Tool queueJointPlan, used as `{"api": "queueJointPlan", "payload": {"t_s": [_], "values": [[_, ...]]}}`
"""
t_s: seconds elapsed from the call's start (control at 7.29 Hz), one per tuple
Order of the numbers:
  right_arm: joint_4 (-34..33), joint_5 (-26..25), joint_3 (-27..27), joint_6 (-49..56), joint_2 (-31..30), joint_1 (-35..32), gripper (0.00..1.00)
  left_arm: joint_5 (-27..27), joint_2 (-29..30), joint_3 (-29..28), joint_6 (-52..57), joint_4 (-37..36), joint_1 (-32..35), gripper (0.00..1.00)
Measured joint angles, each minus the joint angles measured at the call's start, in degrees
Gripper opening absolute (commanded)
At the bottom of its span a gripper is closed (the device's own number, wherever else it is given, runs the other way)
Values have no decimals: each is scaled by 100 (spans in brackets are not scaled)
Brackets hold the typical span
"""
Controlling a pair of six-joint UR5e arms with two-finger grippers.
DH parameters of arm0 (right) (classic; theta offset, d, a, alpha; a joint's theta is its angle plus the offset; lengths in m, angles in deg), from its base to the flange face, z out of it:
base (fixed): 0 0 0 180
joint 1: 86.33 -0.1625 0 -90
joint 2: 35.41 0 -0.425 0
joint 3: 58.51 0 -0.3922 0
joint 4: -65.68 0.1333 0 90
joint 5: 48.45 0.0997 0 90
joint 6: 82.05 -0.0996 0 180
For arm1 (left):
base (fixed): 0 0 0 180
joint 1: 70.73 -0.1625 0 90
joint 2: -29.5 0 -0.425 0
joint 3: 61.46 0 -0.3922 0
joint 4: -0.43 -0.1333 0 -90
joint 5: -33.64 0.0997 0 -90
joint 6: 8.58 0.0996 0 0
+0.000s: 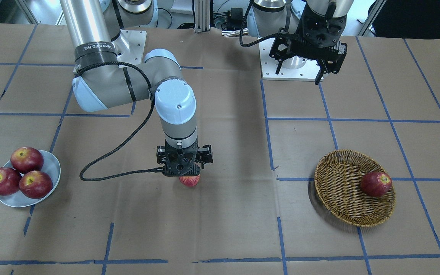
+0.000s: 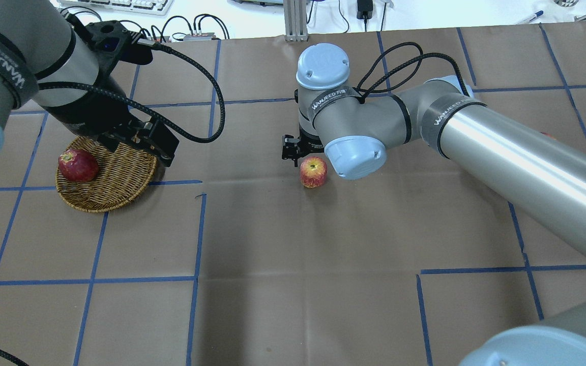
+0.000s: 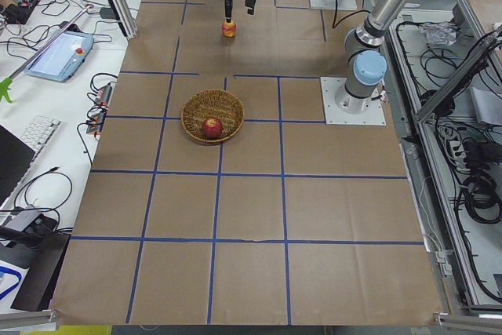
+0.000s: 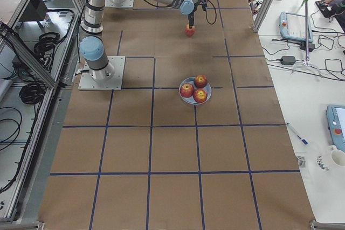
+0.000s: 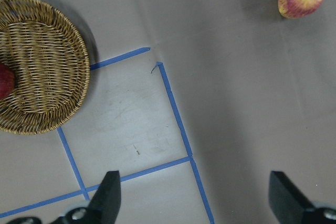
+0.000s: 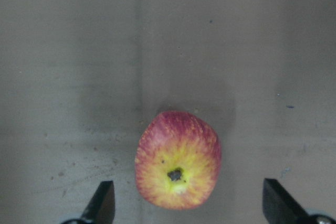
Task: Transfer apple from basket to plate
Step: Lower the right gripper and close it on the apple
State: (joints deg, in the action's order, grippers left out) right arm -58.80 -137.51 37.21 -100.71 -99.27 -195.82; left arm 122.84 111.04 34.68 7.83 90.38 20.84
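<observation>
The right tool (image 6: 190,203) hangs wide open directly above the streaked apple (image 6: 177,167), which rests on the surface (image 1: 224,214) beneath it, apparently a halfway stop between basket (image 1: 338,191) and plate (image 1: 55,168), while the left tool (image 5: 195,195), likewise spread wide, hovers empty beside the basket.

Showed matt, creased brown paper table covering (image 1: 220,229) marked with blue tape lines (image 1: 267,126); rough, golden-brown woven wicker round basket (image 1: 338,198); smooth, glossy small white round plate (image 1: 54,166); waxy-skinned, yellow-streaked red apple (image 2: 313,172); brushed silver metal arm tube (image 2: 527,162).
</observation>
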Motion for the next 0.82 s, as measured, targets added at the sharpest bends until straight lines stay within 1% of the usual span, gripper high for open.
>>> {"api": "queueJointPlan", "payload": {"t_s": [0.27,0.55,0.69,0.82], "values": [[-466,-20,11,-33,400,-99,100,-8,7,-6,-4,-11,-2,99],[-589,-55,20,-44,645,-154,98,-10,5,-7,-6,-7,-5,99],[-599,-63,21,-40,671,-147,80,-14,3,-7,-6,-1,-6,99],[-598,-68,19,-34,660,-133,67,-20,3,-7,-7,7,-7,99]]}}
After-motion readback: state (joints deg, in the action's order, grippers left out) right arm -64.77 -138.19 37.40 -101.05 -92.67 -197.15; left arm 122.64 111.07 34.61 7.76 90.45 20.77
